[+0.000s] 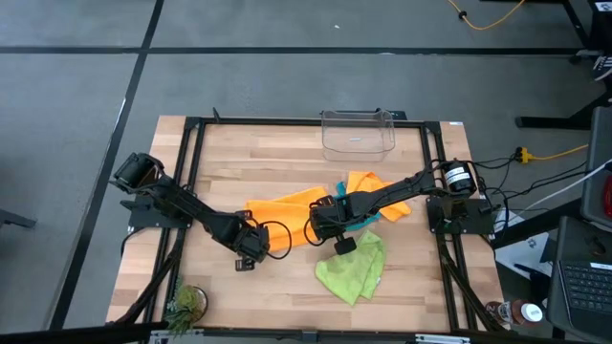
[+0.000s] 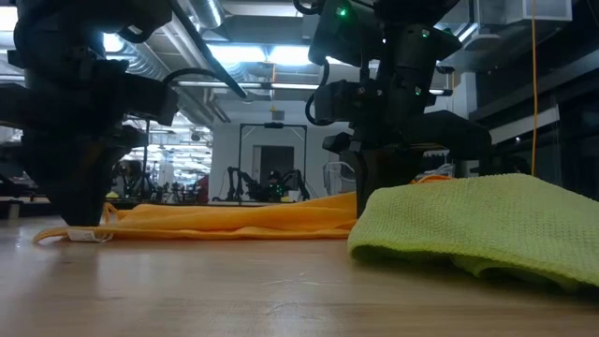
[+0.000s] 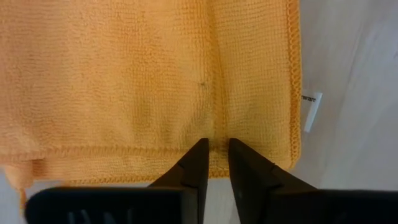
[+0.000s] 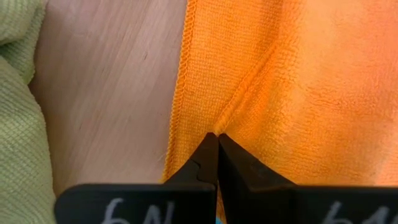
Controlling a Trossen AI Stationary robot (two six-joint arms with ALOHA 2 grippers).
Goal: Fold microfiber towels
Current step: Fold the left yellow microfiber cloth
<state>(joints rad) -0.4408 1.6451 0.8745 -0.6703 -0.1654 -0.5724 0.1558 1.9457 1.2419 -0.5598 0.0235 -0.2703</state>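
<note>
Corners of the orange microfiber towel (image 1: 287,205) lying mid-table are getting pinched: my right end effector (image 4: 216,138) is clamping its fold, my left end effector (image 3: 213,146) is narrowing on its hem, apparently for folding.

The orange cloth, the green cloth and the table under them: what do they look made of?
The orange cloth looks like soft microfiber: fine looped pile, stitched hem, small white tag. The green cloth seems the same sort, with a nubby knit-like surface that slumps loosely. The table looks like pale wooden butcher-block: visible grain and joined strips, matte finish, though a wood-look laminate can't be ruled out.
</note>
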